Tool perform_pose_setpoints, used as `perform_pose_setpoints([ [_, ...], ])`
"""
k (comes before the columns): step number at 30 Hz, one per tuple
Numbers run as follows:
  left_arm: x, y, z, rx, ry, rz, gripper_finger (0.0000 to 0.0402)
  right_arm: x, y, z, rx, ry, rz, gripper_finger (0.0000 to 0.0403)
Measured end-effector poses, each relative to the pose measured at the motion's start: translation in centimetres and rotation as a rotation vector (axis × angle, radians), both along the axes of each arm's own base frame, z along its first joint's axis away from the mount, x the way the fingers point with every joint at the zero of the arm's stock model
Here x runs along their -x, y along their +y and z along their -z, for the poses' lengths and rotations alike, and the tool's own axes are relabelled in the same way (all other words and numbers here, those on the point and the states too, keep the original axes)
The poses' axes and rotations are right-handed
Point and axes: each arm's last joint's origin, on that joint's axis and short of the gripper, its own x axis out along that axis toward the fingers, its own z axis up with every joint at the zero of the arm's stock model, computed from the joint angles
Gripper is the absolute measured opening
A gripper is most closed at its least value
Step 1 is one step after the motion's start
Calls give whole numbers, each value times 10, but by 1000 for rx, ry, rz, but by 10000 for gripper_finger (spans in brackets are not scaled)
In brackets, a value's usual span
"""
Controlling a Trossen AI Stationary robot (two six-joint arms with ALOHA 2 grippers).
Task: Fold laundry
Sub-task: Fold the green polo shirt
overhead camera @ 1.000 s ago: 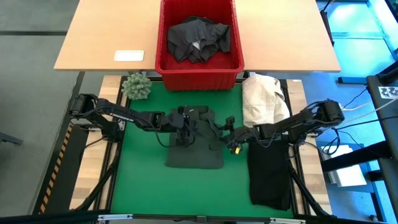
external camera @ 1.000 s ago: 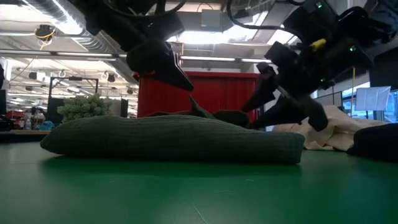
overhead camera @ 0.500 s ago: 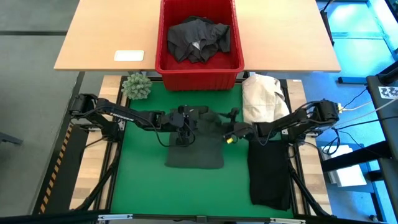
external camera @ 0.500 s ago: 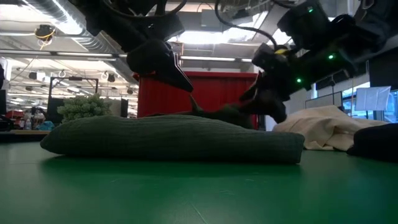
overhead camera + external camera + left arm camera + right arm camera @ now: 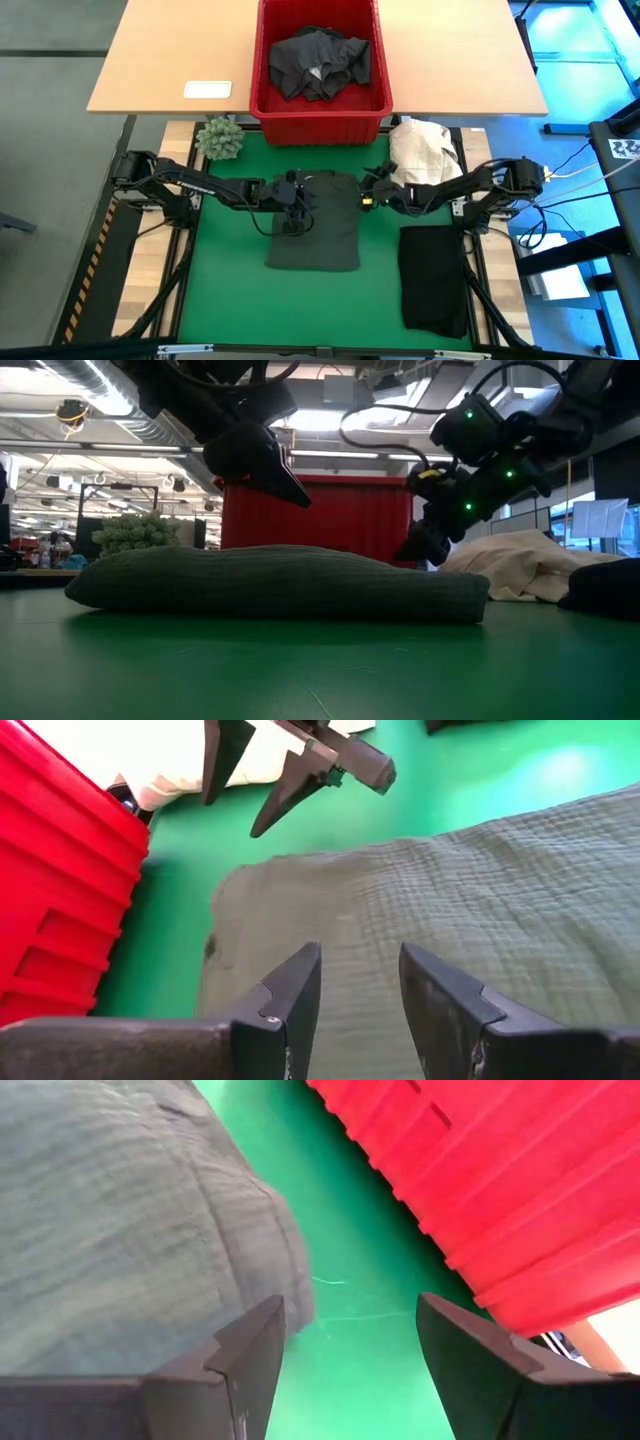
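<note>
My left arm reaches in low from the table's left side, its left gripper (image 5: 293, 205) poised over the folded dark green garment (image 5: 315, 222) in the middle of the green mat (image 5: 225, 280), fingers (image 5: 290, 995) narrowly parted with nothing between them. My right arm stretches in from the right, its right gripper (image 5: 366, 193) just beside the garment's far right corner, near the red basket (image 5: 318, 112), fingers (image 5: 250, 1350) spread wide and empty (green mat shows between them). A black garment (image 5: 433, 278) lies on the mat's right side, beside a cream-white cloth heap (image 5: 420, 160). More dark laundry (image 5: 320, 62) sits bunched in the basket, its folds hard to tell apart. A white label (image 5: 207, 90) on the wooden table is unreadable.
</note>
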Motion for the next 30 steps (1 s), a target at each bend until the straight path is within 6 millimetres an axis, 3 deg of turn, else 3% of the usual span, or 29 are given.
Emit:
perform_pose_setpoints([
  [11, 0, -5, 0, -15, 4, 24, 131, -4, 2, -17, -23, -69, -60, 225],
  [19, 7, -13, -8, -16, 9, 52, 131, 0, 27, -45, 0, -157, -206, 225],
  [30, 13, -30, -13, -23, 9, 51, 131, 0, 52, -50, -15, -192, -308, 225],
])
